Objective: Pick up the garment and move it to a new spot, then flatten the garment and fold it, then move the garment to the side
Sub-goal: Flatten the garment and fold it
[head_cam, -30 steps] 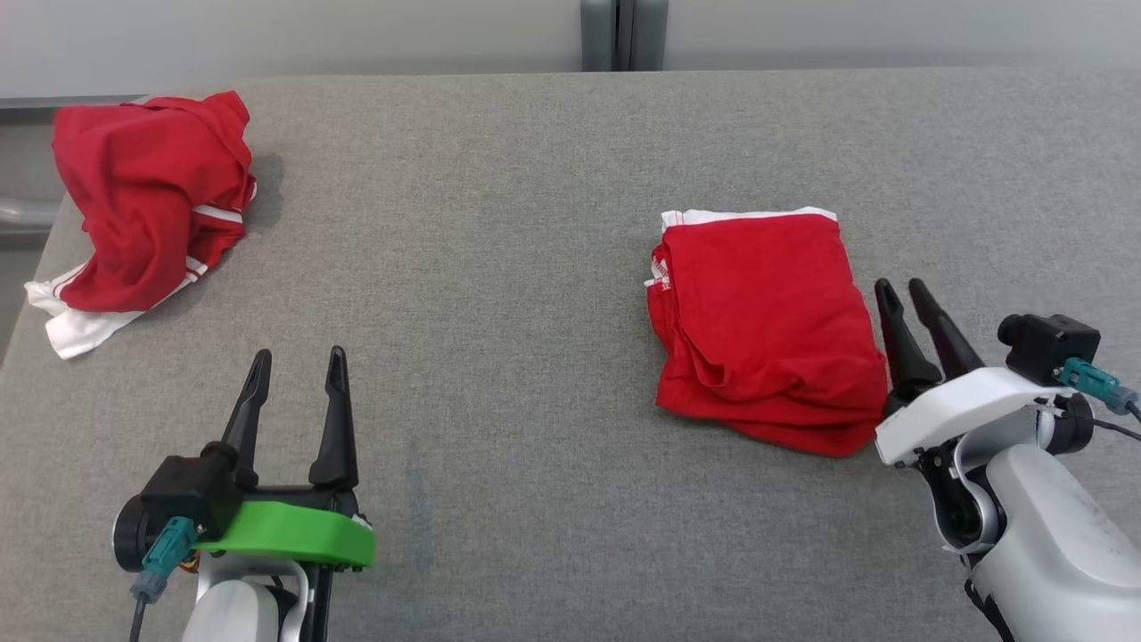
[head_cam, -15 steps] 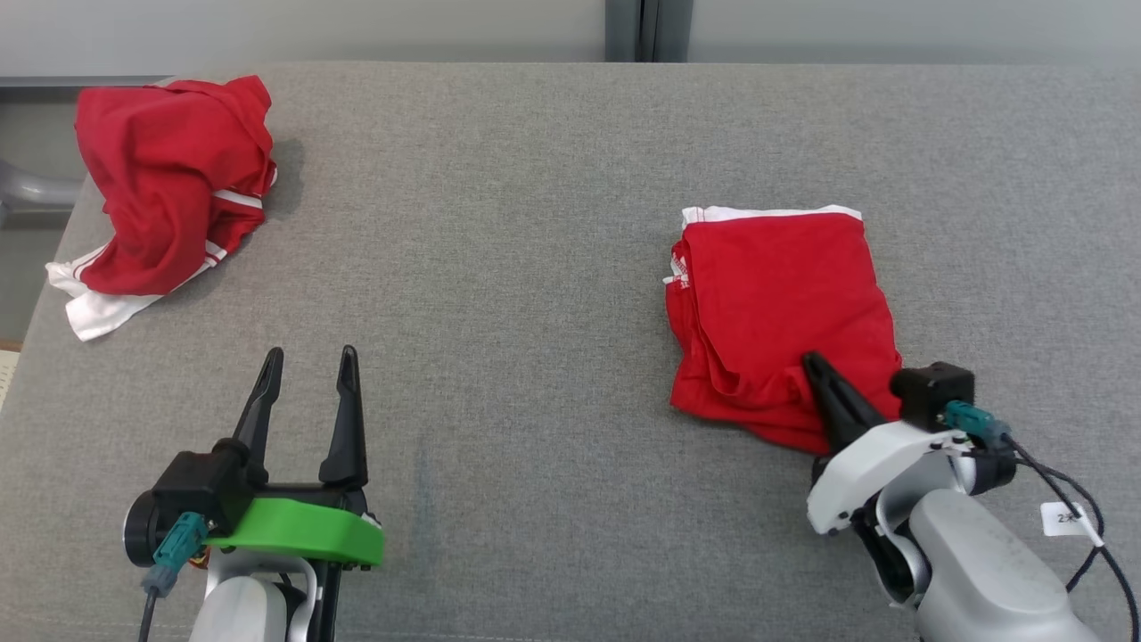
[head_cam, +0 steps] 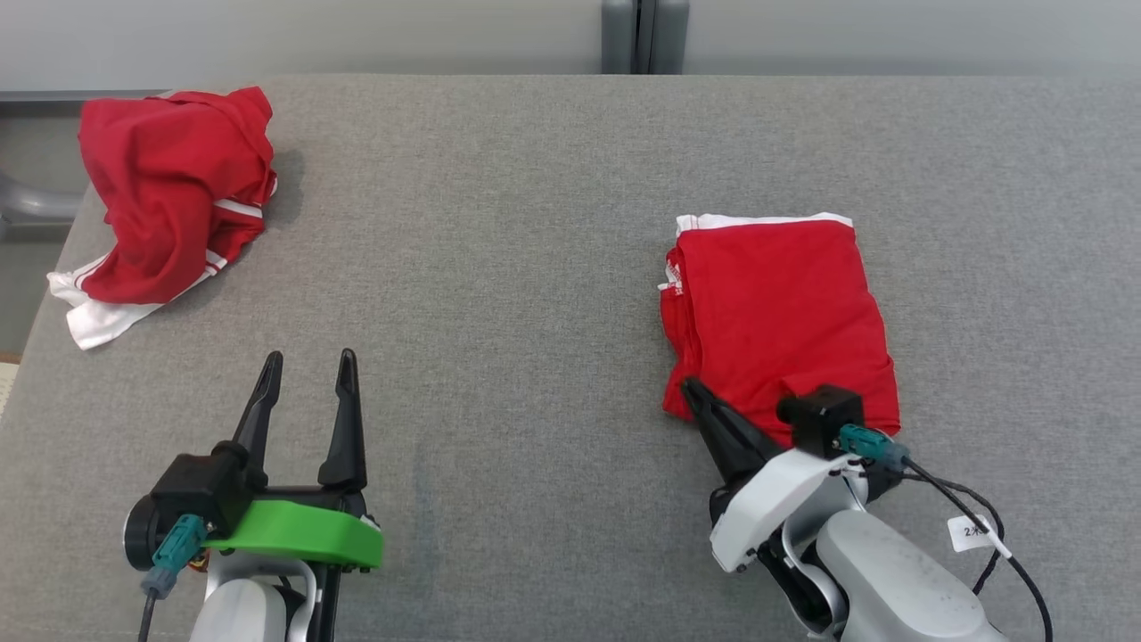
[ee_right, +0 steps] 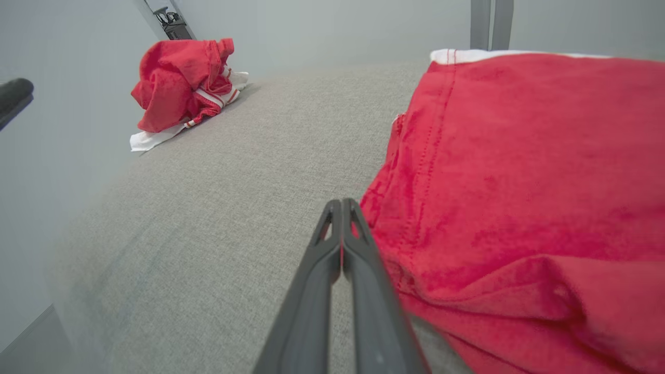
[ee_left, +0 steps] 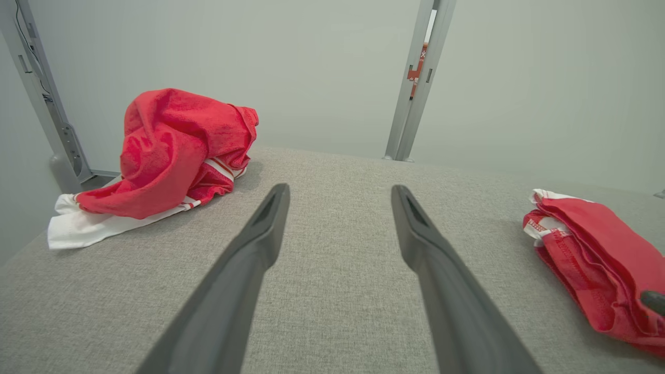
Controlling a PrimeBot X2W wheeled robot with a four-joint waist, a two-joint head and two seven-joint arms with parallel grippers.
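A folded red garment (head_cam: 775, 303) with a white hem lies flat on the right part of the grey table (head_cam: 499, 223); it also appears in the left wrist view (ee_left: 597, 254) and large in the right wrist view (ee_right: 519, 182). My right gripper (head_cam: 691, 385) is shut, its tips (ee_right: 341, 202) at the garment's near-left corner, against its edge on the table. I see no cloth clamped between the fingers. My left gripper (head_cam: 307, 357) stands open over bare table at the lower left (ee_left: 337, 189), holding nothing.
A second red garment (head_cam: 169, 187) with white stripes lies crumpled at the table's far-left corner (ee_left: 171, 150) (ee_right: 182, 83). A grey wall with a metal post (head_cam: 644, 36) stands behind the table. The table's left edge drops off near the crumpled garment.
My right gripper has shut and swung from the folded garment's right side across its near edge to its near-left corner. The head camera has shifted slightly. The left arm has not moved.
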